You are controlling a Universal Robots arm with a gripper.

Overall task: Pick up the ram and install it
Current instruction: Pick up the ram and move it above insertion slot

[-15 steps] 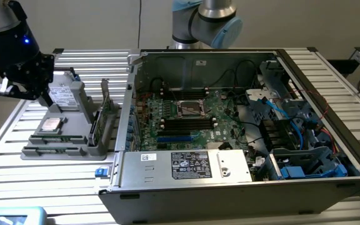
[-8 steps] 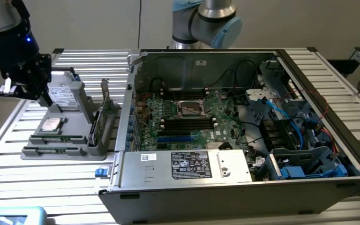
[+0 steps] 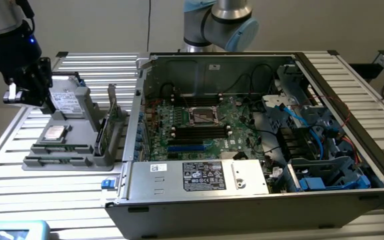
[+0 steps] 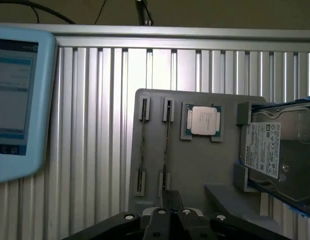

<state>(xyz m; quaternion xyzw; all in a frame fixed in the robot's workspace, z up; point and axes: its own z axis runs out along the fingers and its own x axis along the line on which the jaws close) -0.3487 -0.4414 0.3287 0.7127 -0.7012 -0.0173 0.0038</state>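
Ram pick, approach stage; ram in its tray, not yet grasped.
Exterior view: end effector [image 3: 26, 94], grip state cannot be told, hangs over the grey tray [image 3: 105, 161] at its 11 o'clock corner. Ram [image 3: 60, 149] lies slotted along the tray's 6 o'clock edge, untouched. Open computer case [image 3: 259, 125] stands at the tray's 3 o'clock. Judged: the grasp calls for centring on the stick's thin edge.

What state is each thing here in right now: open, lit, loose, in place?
Case: open, side panel off.
Ram: two sticks on edge in the tray, not picked up.
Processor: flat in its tray pocket.
Hard drive: seated in the tray.
Card: upright in the tray.
Screen: lit.
Gripper: hanging above the tray.
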